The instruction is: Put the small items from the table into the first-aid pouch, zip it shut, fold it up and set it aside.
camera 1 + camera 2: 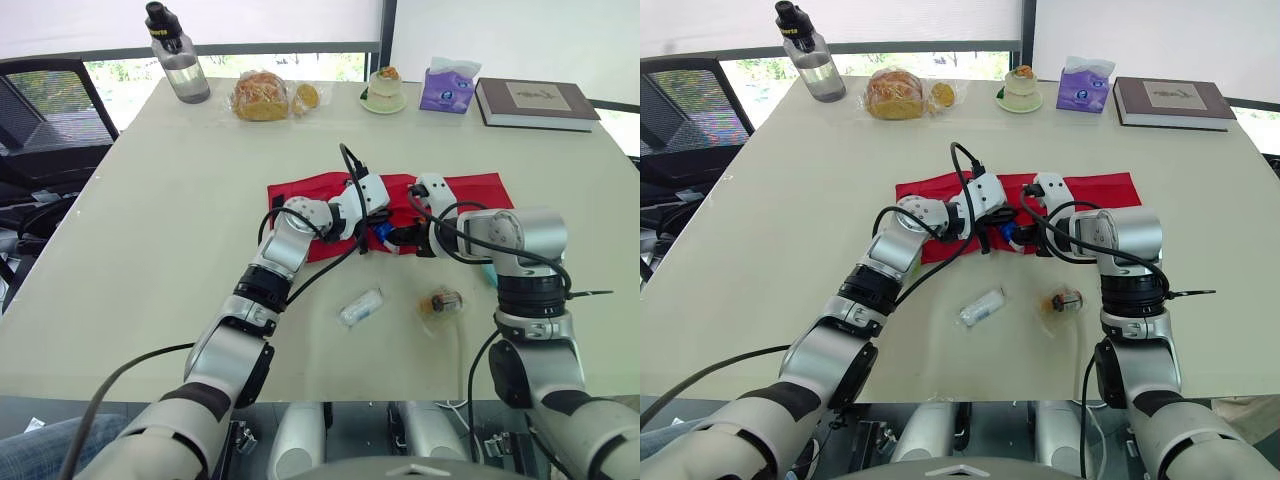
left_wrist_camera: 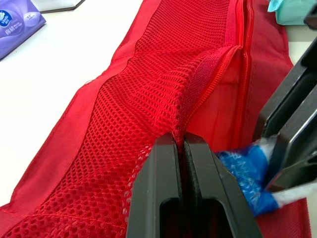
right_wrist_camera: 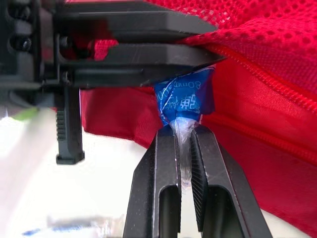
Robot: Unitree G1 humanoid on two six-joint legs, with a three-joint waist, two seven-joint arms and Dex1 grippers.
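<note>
Red pouch (image 1: pixel 470 190) lies opened flat in the middle of the bench (image 1: pixel 150 230). The left gripper (image 2: pixel 179 144) has its fingers pinched closed on the edge of the mesh pocket (image 2: pixel 138 99). The right gripper (image 3: pixel 184 130) clamps the clear end of a blue packet (image 3: pixel 183 96) — right at the pocket's mouth. A clear packet (image 1: pixel 360 307) and a brown wrapped piece (image 1: pixel 441 302) lie on the bench nearer the robot — apart from the pouch.
</note>
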